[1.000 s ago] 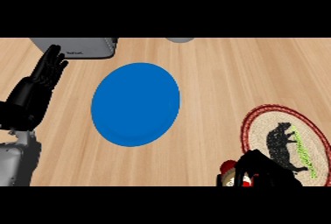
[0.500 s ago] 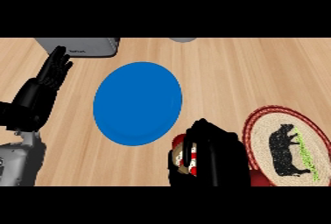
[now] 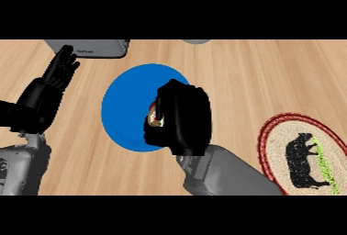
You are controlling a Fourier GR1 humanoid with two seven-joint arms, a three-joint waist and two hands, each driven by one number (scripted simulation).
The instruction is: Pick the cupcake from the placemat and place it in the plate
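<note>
My right hand (image 3: 181, 117) is over the right part of the blue plate (image 3: 127, 108), its fingers curled round the cupcake (image 3: 155, 115). Only a sliver of the cupcake shows, brown and white with a bit of red, at the hand's left side. The round placemat (image 3: 305, 157), beige with a red rim and a black animal figure, lies at the lower right with nothing on it. My left hand (image 3: 46, 92) rests open at the left edge, fingers up, beside the plate.
A grey appliance (image 3: 92, 47) sits at the counter's far edge, upper left. A grey round object (image 3: 196, 41) shows at the top centre. Bare wooden counter lies between the plate and the placemat.
My right hand lifted the cupcake off the placemat and carried it left and away from me, ending over the plate. The left hand stayed in place.
</note>
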